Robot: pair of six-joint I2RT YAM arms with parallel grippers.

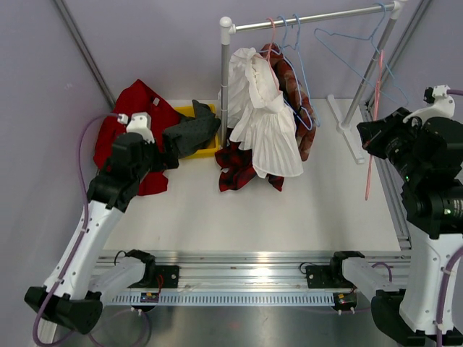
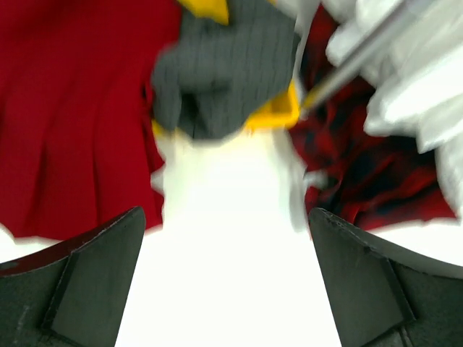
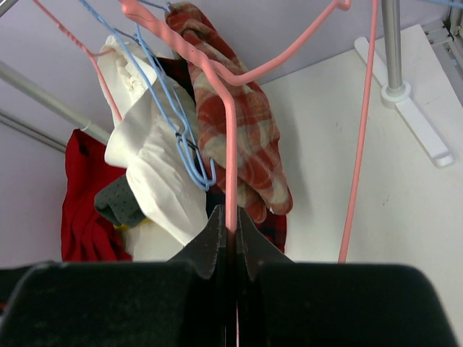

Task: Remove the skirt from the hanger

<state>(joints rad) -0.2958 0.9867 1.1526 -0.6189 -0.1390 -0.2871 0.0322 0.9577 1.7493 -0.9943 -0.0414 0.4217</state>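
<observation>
My right gripper (image 3: 231, 233) is shut on the bare rod of a pink hanger (image 3: 230, 144), which shows as a thin pink line at the right in the top view (image 1: 373, 123). No cloth shows on that hanger. A white pleated skirt (image 1: 266, 126) hangs from a pink hanger and a red-and-cream plaid garment (image 3: 249, 123) from a blue hanger (image 3: 189, 152) on the rail (image 1: 311, 20). A dark red plaid skirt (image 1: 235, 172) lies crumpled on the table below them. My left gripper (image 2: 228, 242) is open and empty above bare table, near a grey garment (image 2: 228, 72).
A red garment (image 1: 137, 108) lies at the back left. The grey garment rests on a yellow bin (image 1: 187, 112). The rack's left post (image 1: 225, 72) and right post foot (image 1: 346, 126) stand on the table. An empty blue hanger (image 1: 362, 36) hangs at the rail's right end.
</observation>
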